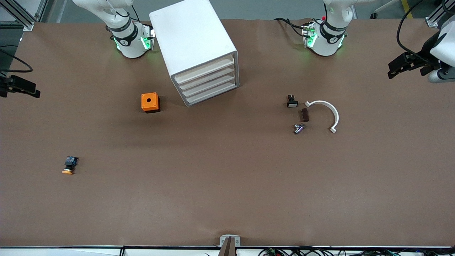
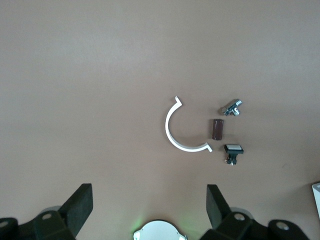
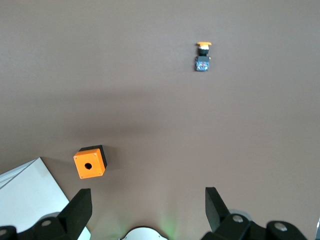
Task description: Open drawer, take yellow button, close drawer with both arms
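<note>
A white cabinet [image 1: 199, 49] stands on the plain brown table [image 1: 227, 185], with an orange cube [image 1: 150, 102], an orange-capped black button [image 1: 69, 165], a white curved clip [image 1: 325, 113] and black grippers.

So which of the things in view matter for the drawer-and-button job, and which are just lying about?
Job: top drawer of the white cabinet, shut; button, out on the table; left hand and right hand, both open and moving.

Lying about: orange cube, white curved piece, brown block, metal fitting, black part.

A robotics lab: two bench-mounted arms [image 1: 124, 39], aluminium framing, cables.
</note>
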